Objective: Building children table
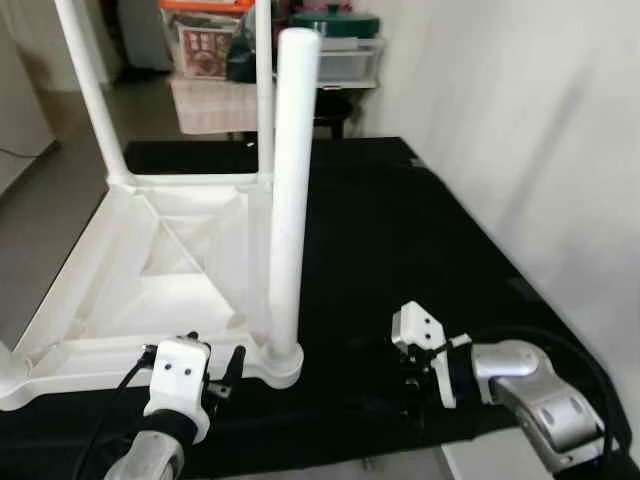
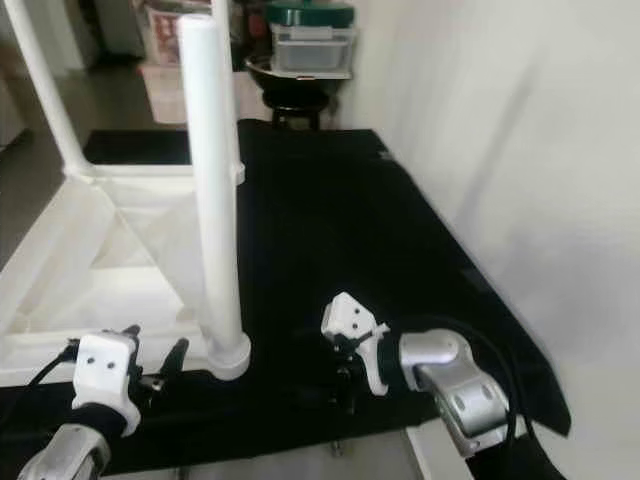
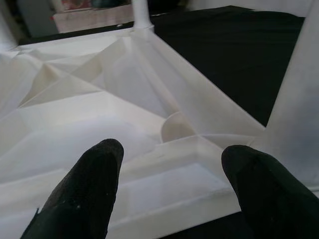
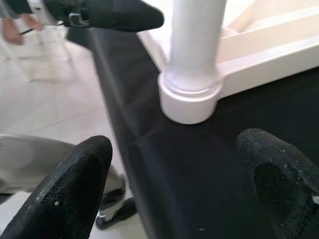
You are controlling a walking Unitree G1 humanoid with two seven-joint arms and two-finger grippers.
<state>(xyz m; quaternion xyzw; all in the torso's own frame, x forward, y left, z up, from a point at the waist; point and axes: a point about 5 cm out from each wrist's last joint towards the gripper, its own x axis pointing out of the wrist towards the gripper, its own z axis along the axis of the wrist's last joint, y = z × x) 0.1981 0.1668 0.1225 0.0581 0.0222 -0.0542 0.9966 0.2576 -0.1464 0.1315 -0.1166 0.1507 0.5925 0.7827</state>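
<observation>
1. A black cloth covers a low surface that runs from the near edge away to the far end of the room, with a plain white wall close along its right side
2. An upturned white plastic table lies on the left part of the cloth, its ribbed underside facing up
3. One white leg stands upright in the near right corner socket; two more legs rise at the far corners
4. The left gripper hovers at the near edge of the table, just left of that corner, fingers spread apart and holding nothing
5. The right gripper sits low over the cloth, right of the leg's socket, fingers wide apart and empty
6. Beyond the far end stand stacked storage boxes and a green lid; grey floor shows on the left
</observation>
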